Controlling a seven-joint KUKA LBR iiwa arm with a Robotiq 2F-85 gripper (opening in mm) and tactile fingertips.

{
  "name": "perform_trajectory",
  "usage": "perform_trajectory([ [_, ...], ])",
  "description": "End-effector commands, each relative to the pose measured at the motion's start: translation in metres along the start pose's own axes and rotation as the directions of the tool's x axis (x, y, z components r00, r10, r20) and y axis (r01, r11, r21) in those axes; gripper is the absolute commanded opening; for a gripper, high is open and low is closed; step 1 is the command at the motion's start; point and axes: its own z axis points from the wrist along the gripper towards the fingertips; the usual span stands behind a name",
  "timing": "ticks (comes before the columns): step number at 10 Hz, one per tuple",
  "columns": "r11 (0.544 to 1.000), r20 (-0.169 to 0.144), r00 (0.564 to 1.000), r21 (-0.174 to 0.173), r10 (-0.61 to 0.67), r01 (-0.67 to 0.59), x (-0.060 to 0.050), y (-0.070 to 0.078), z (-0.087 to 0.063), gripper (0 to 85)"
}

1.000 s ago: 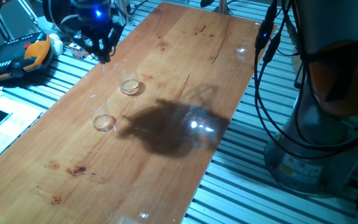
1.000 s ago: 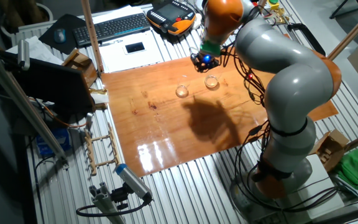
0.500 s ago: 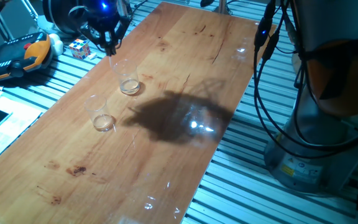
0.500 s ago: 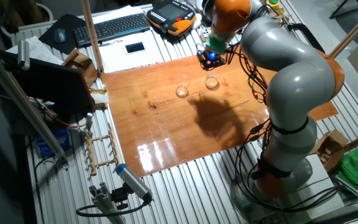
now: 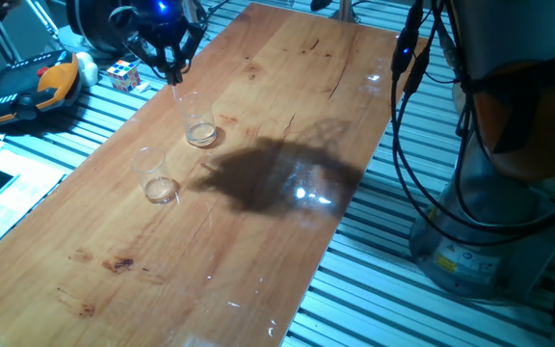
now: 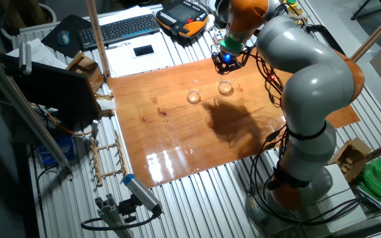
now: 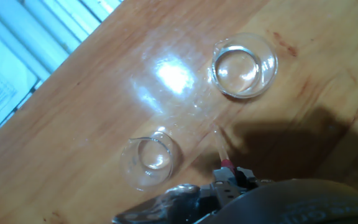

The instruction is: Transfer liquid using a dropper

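Observation:
Two clear glass tumblers stand on the wooden table (image 5: 287, 106): one (image 5: 198, 123) (image 6: 225, 86) farther back, the other (image 5: 157, 179) (image 6: 194, 97) nearer. A pale layer of liquid (image 5: 200, 134) shows at the bottom of the far tumbler. My gripper (image 5: 170, 66) (image 6: 227, 61) hangs above and just left of that tumbler. In the hand view the gripper (image 7: 230, 177) is shut on the dropper (image 7: 221, 149), red end between the fingers. Its clear tube points down at the table between the two tumblers (image 7: 244, 65) (image 7: 151, 160).
A Rubik's cube (image 5: 123, 73) and an orange-black pendant (image 5: 29, 87) lie off the table's left edge. Black cables (image 5: 414, 58) hang at the right edge, beside the robot base (image 5: 470, 241). A keyboard (image 6: 121, 28) sits beyond the table.
The gripper with the dropper has moved from the table's left edge a little toward the far tumbler. In the last half second it has hardly shifted.

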Motion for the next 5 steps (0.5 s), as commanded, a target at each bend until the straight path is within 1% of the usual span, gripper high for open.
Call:
perform_trajectory([
  [1, 1.000, -0.005, 1.000, -0.015, 0.009, -0.009, 0.000, 0.000, 0.000, 1.0],
  [2, 0.999, -0.014, 1.000, -0.028, 0.015, -0.016, 0.000, 0.000, 0.000, 1.0],
  [3, 1.000, -0.006, 1.000, -0.020, 0.017, -0.017, -0.002, -0.001, -0.003, 1.0],
  [4, 1.000, 0.012, 1.000, -0.004, 0.012, -0.012, -0.007, -0.004, -0.008, 1.0],
  [5, 1.000, 0.024, 1.000, 0.005, 0.008, -0.009, -0.015, -0.009, -0.013, 1.0],
])
